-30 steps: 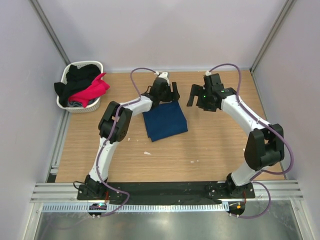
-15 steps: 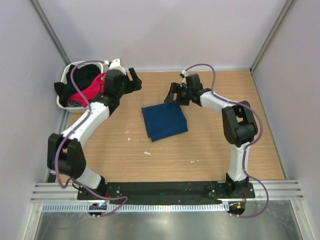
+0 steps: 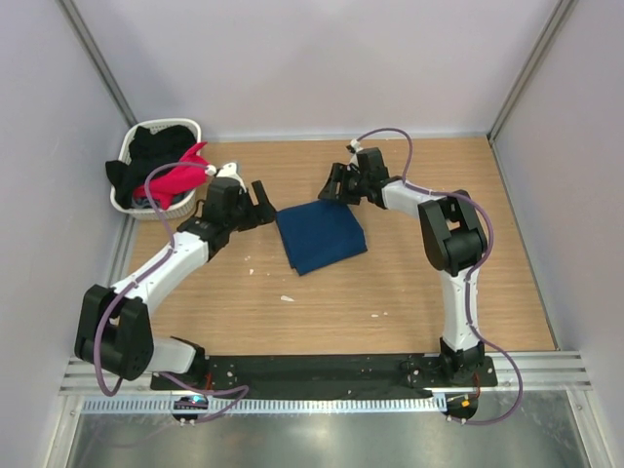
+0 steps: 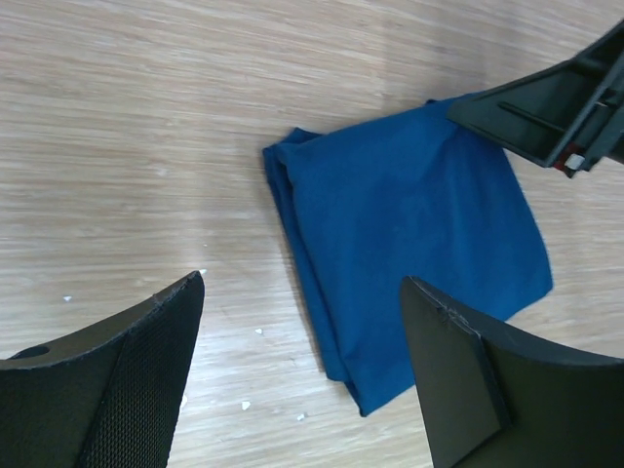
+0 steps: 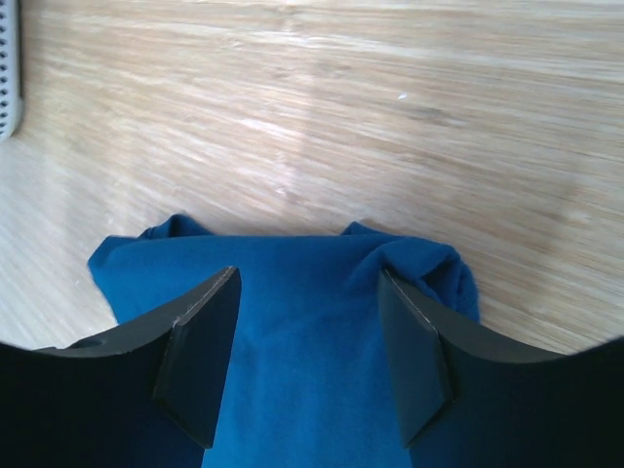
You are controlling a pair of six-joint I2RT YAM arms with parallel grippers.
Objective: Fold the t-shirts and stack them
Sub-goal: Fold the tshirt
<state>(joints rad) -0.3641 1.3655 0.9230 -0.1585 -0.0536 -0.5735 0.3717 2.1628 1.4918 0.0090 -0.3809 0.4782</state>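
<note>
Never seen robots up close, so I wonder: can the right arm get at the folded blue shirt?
Probably yes. The right gripper hangs open just over the blue shirt at its far edge, with nothing lying between them.

The t-shirt (image 3: 321,235) is plain navy, the table (image 3: 390,283) pale wood-grain (white basket (image 3: 185,125), pink tee (image 3: 175,179), black tee (image 3: 156,146))

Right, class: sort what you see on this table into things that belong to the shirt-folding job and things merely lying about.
Belongs to the job: folded blue t-shirt; pink t-shirt; black t-shirt.
Just lying about: white basket holding the pink and black ones; small white specks on the table.
</note>
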